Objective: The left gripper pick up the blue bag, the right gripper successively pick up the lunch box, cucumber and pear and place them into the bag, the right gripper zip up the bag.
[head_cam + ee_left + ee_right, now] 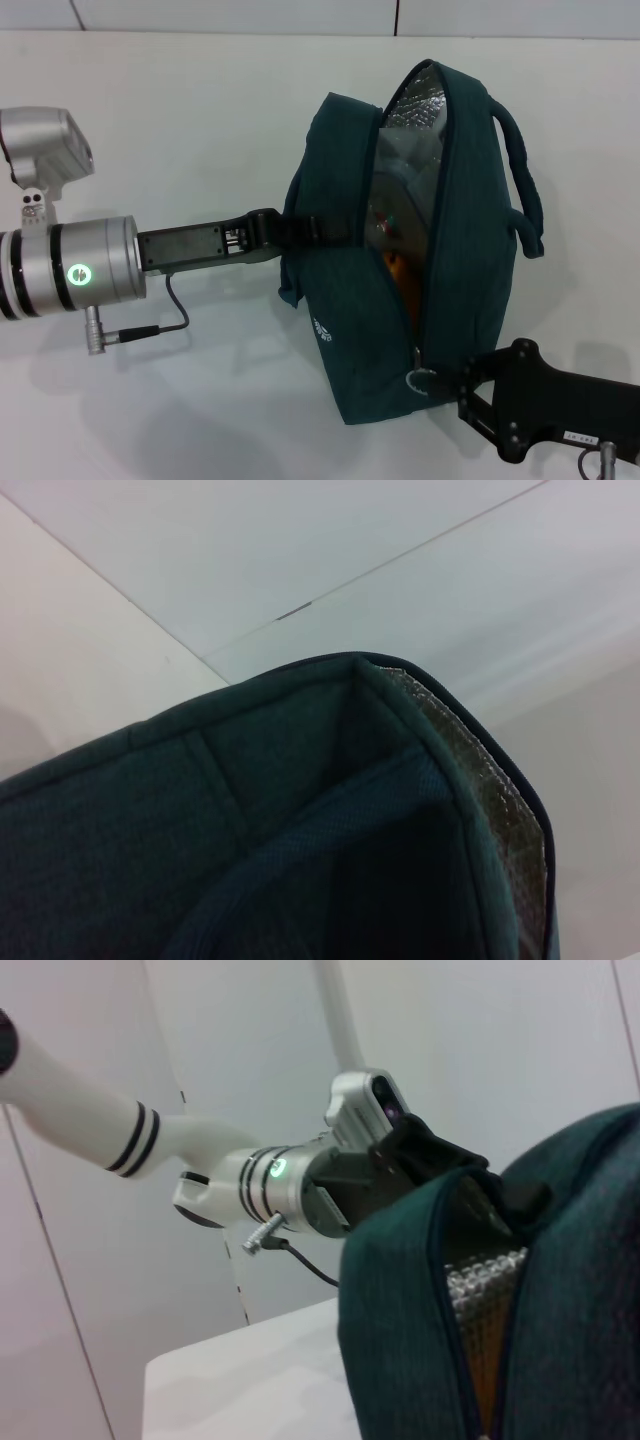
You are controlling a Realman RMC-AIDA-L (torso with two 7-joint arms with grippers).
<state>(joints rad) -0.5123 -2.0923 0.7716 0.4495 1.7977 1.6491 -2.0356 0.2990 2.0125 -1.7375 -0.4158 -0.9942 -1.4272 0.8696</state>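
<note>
**Blue bag held on the desk, zip part-closed: items as seen**

1. Left pincer: reaches in from the left on the arm with the silver cylinder section; clenched on the left edge of the blue bag's open mouth, at the bag's left face.

2. Blue bag: centre of the white desk, standing with its opening upward. Long axis runs from the robot's side away toward the far edge of the desk; the zip line follows the same axis. The far end of the mouth gapes, showing silver foil lining. A loop handle hangs off the right face. A small round white logo sits low on the left face.

3. Contents: through the gap, a clear container with a red-and-green spot, taken to be the lunch box, and below it an orange-yellow patch, likely the pear. The cucumber cannot be made out.

4. Right pincer: at the bag's near end, on the all-black arm, closed on the ring-pull of the zipper.
</note>
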